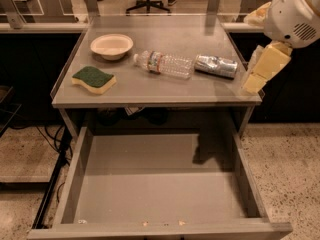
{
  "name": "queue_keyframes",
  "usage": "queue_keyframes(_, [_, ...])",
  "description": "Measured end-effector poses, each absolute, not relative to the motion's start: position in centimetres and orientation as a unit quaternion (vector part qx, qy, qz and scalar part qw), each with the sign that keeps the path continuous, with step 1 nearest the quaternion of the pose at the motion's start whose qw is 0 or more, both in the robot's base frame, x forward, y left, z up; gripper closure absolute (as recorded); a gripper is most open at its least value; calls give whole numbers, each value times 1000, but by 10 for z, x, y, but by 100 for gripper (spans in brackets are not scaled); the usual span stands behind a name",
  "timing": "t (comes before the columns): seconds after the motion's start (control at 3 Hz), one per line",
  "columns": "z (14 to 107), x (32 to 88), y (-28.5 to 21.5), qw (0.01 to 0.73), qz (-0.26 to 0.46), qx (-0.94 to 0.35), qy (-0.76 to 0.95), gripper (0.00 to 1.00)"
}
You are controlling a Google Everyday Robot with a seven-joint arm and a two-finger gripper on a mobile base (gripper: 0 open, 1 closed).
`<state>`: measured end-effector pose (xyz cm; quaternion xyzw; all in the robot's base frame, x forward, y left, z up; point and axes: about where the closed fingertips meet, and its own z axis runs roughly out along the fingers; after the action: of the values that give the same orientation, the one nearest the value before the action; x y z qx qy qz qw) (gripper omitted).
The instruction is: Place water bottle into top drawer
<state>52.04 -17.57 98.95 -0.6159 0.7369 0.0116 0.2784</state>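
Observation:
The water bottle [165,63] lies on its side in the middle of the grey table top [150,86], its white cap pointing left toward the bowl. It is clear and ribbed, with a red-and-green label band. The top drawer [155,194] is pulled fully out below the table and holds nothing. My gripper [261,70], cream-coloured, hangs from the white arm [295,11] at the table's right edge. It is to the right of the bottle and apart from it, holding nothing that I can see.
A shiny silver can [216,66] lies between the bottle and my gripper. A cream bowl [111,46] stands at the back left. A green-and-yellow sponge [93,79] lies at the front left. Speckled floor lies on both sides of the drawer.

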Motion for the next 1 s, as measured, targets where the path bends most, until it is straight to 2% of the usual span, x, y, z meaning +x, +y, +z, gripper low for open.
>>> queue_keyframes(0.33, [994,531,-172,309,10,-605,734,0])
queue_keyframes(1.0, [987,550,-159,320,16,-610,725,0])
